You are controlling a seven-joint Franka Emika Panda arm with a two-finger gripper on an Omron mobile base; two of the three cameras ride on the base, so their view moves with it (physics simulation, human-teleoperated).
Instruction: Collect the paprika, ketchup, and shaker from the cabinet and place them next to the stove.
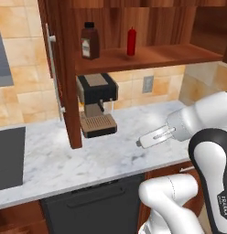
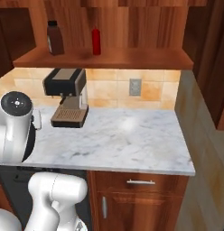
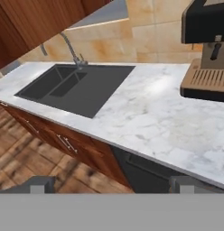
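- Marble counter [image 1: 88, 155] runs under the open wooden cabinet [image 1: 147, 57] in the left base view, with beige tiles behind it. On the cabinet shelf the paprika [image 1: 89, 41] stands upright at the left, and the ketchup [image 1: 131, 41] stands upright to its right, well apart from it. I cannot find the shaker here. A coffee machine [image 1: 97, 105] sits on the counter just below the shelf. The white arm crosses at the right, low over the counter and far below the shelf.
- From the right base view, the same shelf of the cabinet [image 2: 109, 58] carries the paprika [image 2: 54, 38] and the ketchup [image 2: 96, 41], both upright and not touching. The coffee machine [image 2: 66, 97] stands below them, and a wall socket [image 2: 135, 87] is on the tiles.
- Seen in the hand view, the gripper [image 3: 111, 185] looks down over the counter [image 3: 145, 122] toward a dark sink [image 3: 73, 85] with a tap [image 3: 71, 49]; its two tips stand wide apart and nothing is between them, so the hand is open and empty.
- I judge that the paprika bottle is stiff and rather heavy, maybe glass, so it can break; it is best taken on its flat sides, at the middle of the body below the cap. The ketchup is probably light and soft plastic, a little slippery; I would hold it gently at the middle and not at the nozzle.
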